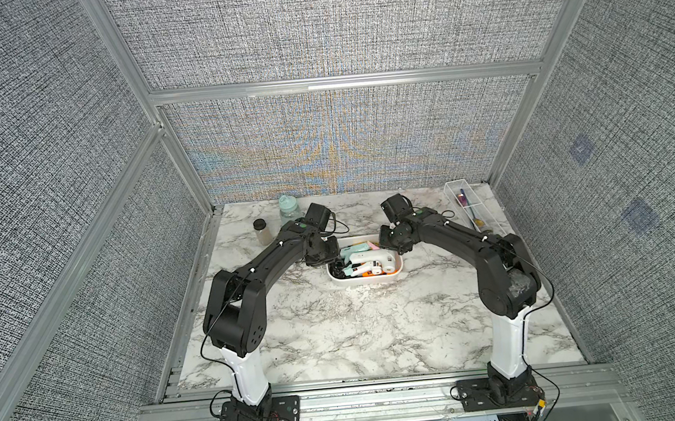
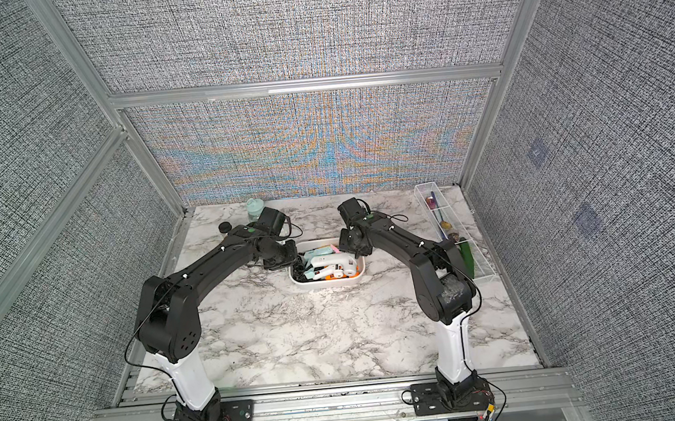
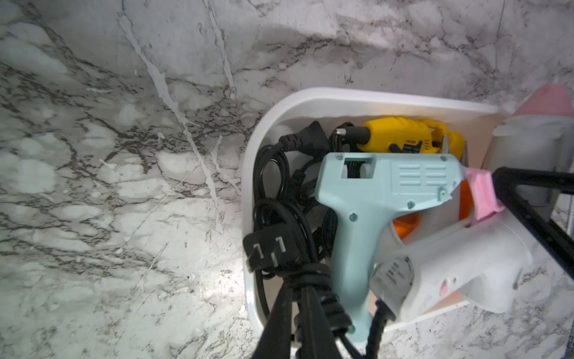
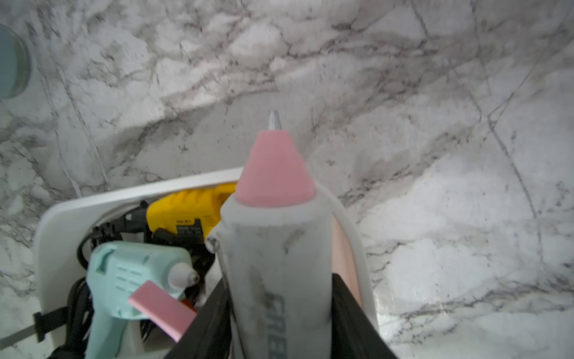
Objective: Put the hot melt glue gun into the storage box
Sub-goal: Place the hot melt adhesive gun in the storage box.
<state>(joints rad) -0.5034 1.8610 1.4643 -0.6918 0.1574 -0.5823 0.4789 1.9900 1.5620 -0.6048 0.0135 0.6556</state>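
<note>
Right hand [image 4: 281, 283] is sitting at bottom centre of the right wrist view, jaws partway closed and clamping the grey barrel of the white glue gun [image 4: 273, 242]. Pink nose is poking past the far rim of the storage box [image 4: 139, 189], mid-frame. Body is hanging over the box's end, beside the teal gun [image 4: 124, 273] and yellow gun [image 4: 186, 208] already lying inside. Can't tell if it's resting on them.

Left hand [image 3: 299, 298], bottom centre of the left wrist view, is nearly shut and opening again at the black cord bundle [image 3: 310, 276] at the box's other end.

Progress, my read: nearly done. Gun is sitting over the box, not yet released. Left to do: getting the nose inside the rim, letting go, tucking the cord in.

Both top views are showing the box mid-table [image 1: 339, 344], one hand at each end.
</note>
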